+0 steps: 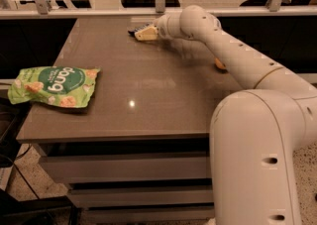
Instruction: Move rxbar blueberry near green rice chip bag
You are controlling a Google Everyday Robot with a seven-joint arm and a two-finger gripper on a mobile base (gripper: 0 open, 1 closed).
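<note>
The green rice chip bag (pixel 53 86) lies flat at the table's left edge, near the front. My gripper (pixel 140 33) reaches to the far back of the table, near the back edge. A small dark navy piece, the rxbar blueberry (pixel 132 31), shows right at the gripper's tip; most of it is hidden by the gripper. The bar is far from the bag, across the table towards the back.
The grey table (pixel 148 100) has drawers below its front edge. A round orange fruit (pixel 219 64) peeks out behind my arm at the right. A railing and glass panel run behind the back edge. My arm spans the right side of the table.
</note>
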